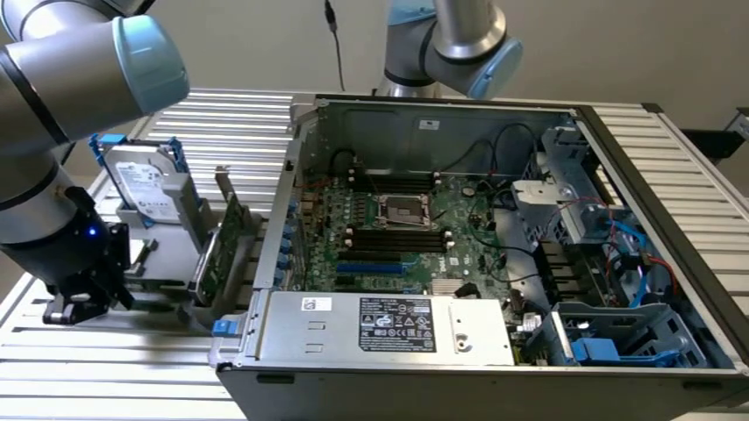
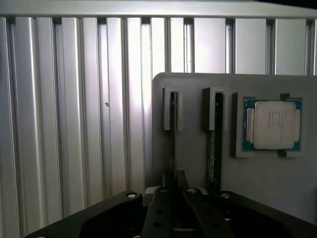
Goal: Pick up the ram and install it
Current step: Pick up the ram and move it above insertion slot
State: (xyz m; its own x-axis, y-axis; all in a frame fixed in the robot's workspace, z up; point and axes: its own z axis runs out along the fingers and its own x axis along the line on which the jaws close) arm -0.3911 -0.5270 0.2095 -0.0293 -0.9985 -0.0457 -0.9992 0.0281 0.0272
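I am pinching the fingers [image 2: 159, 203] narrow on the ram [image 2: 173, 124], which is standing in its grey holder [image 2: 192, 161] at the exterior view's lower left. Lifting out and seating in the motherboard [image 1: 404, 232] are both pending.

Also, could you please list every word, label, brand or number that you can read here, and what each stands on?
Nothing reads clearly enough to quote.
On the hard drive: a white label, print too small to read.
On the power supply: a black label and a small white sticker, both too small to read.
On the processor: faint markings on the silver lid, too blurred to read.
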